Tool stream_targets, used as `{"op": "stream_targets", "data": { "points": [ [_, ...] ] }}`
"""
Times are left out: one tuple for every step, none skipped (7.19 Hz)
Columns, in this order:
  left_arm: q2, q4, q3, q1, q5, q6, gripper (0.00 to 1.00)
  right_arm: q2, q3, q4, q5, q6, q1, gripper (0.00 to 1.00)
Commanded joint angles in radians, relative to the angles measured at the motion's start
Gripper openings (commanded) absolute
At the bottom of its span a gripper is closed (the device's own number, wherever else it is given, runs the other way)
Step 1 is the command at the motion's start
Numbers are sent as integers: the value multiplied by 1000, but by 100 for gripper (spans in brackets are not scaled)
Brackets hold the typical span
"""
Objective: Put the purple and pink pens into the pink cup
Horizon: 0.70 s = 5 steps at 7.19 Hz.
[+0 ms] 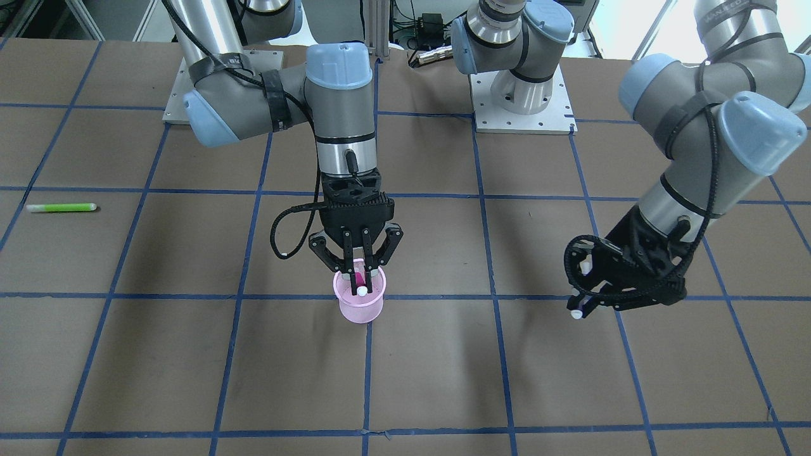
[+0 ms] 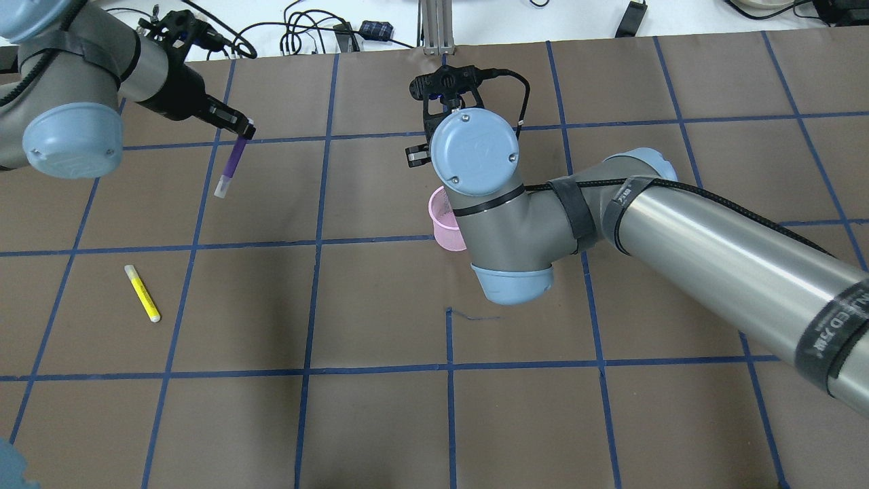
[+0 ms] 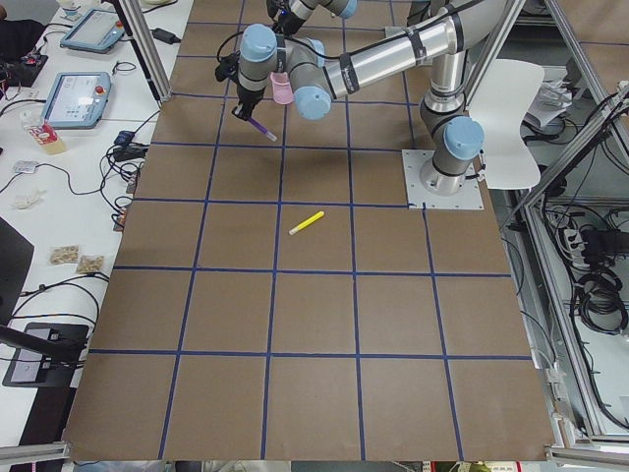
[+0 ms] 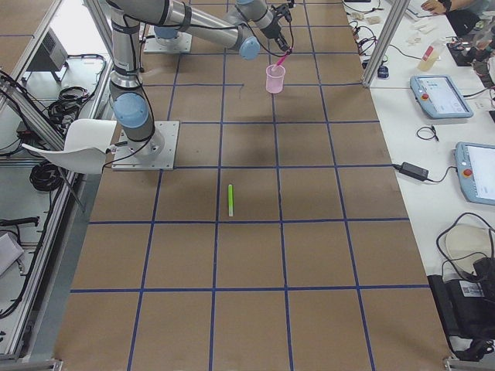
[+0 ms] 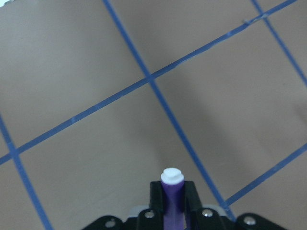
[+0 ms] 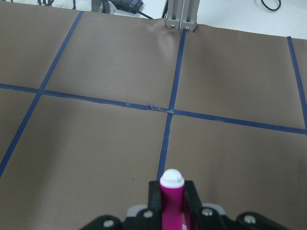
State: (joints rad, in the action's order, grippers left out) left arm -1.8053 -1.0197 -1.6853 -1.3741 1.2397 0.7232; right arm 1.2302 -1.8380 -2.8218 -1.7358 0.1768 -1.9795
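The pink mesh cup (image 1: 360, 308) stands upright near the table's middle; it also shows in the overhead view (image 2: 445, 219) and the right side view (image 4: 274, 79). My right gripper (image 1: 359, 273) is straight above it, shut on the pink pen (image 1: 359, 282), whose white-capped lower end is inside the cup's mouth. The pen shows between the fingers in the right wrist view (image 6: 171, 201). My left gripper (image 2: 243, 130) is off to the cup's side, above the table, shut on the purple pen (image 2: 231, 164), which hangs tilted down; the pen also shows in the left wrist view (image 5: 172, 194).
A yellow-green highlighter (image 2: 142, 293) lies flat on the table on my right side, nearer the robot; it also shows in the front view (image 1: 61, 207). The brown table surface (image 1: 443, 380) has a blue tape grid. Both arm bases (image 1: 523, 101) stand at the robot's edge.
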Motion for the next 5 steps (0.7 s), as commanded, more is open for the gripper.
{"op": "stream_targets", "data": {
  "points": [
    [-8,1,-10,-26,-54,-5,0,-18,-3,-30,-8,15,-1,36],
    [-17,1,-11,-26,-57,-5,0,-27,0,-31,-8,15,2,94],
    [-17,-5,-13,-33,-93,-5,0,-26,17,-22,7,12,33,100],
    [-19,-6,-14,-36,-101,-7,0,-20,32,32,12,10,63,100],
    [-17,-6,-14,-36,-102,-5,0,-12,80,150,59,6,123,100]
  ]
}}
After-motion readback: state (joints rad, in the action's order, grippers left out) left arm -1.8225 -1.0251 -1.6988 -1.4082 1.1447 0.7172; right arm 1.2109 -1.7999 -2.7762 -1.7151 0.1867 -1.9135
